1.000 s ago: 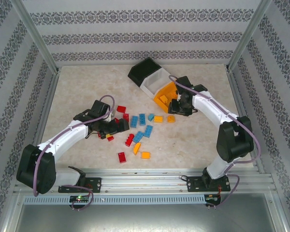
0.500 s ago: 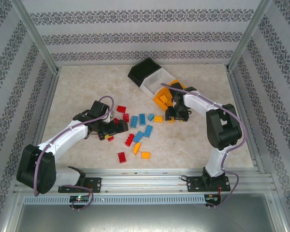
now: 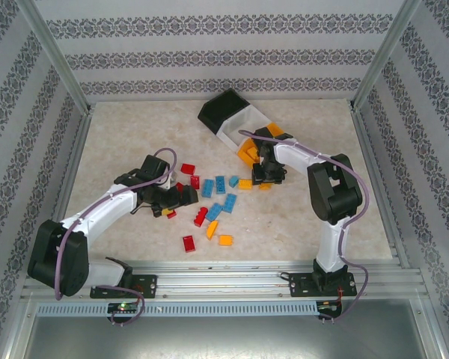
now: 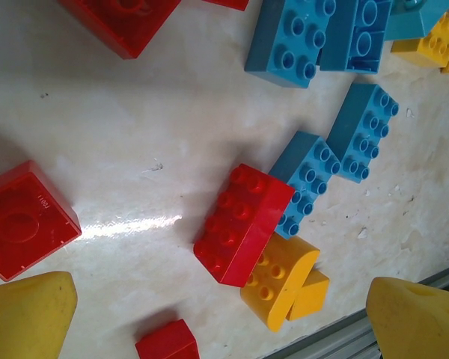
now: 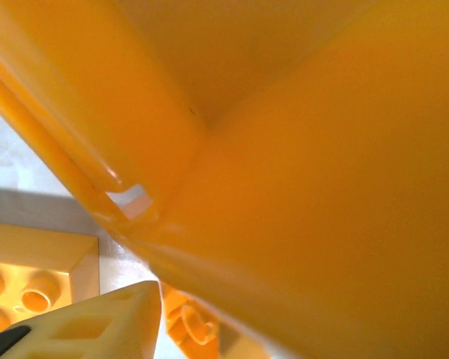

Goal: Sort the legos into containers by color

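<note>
Red, blue and orange legos (image 3: 217, 202) lie scattered mid-table. The containers stand tilted at the back: black bin (image 3: 223, 107), white bin (image 3: 239, 126), orange bin (image 3: 248, 152). My left gripper (image 3: 176, 196) hovers low at the left of the pile, open. Between its yellow fingertips (image 4: 26, 314) lie a red brick (image 4: 243, 223) and an orange brick (image 4: 280, 280), neither touched. My right gripper (image 3: 266, 173) sits at the orange bin's near side, above an orange brick (image 3: 263, 185). The orange bin's wall (image 5: 307, 149) crowds its wrist view; one pale fingertip (image 5: 97, 325) shows, the other is hidden.
Patterned walls and metal posts enclose the table on three sides. A metal rail (image 3: 224, 280) runs along the near edge. Blue bricks (image 4: 359, 131) lie just beyond the red brick. Bare table (image 3: 120, 134) extends at the far left and right of the pile.
The right arm folded in and its gripper came down at the orange bin's near side toward the orange brick. The left arm barely moved.
</note>
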Robot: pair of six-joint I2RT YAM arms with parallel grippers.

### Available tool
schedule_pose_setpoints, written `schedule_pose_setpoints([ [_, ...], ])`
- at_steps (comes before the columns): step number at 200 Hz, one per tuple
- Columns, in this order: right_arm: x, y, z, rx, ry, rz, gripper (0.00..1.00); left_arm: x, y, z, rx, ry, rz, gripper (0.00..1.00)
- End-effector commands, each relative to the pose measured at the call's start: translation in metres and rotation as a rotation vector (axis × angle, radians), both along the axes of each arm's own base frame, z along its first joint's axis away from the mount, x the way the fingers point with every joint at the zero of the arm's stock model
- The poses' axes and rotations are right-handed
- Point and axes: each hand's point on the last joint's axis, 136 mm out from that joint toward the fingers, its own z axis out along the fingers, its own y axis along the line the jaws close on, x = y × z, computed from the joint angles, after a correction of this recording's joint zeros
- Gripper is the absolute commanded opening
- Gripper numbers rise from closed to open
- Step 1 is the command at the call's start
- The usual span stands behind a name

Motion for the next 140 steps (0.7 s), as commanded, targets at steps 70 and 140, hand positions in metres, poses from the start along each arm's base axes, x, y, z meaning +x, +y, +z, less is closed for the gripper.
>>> schedule_pose_setpoints([
  [70,-0.024,-0.009,0.018,-0.027,0.015,-0.031,0.28,0.003,0.002,-0.001,-0.011,0.002,-0.01,1.0],
  [140,-0.014,-0.006,0.079,0.1,-0.093,-0.111,0.26,0.003,0.003,0.004,-0.021,-0.021,-0.01,1.0],
])
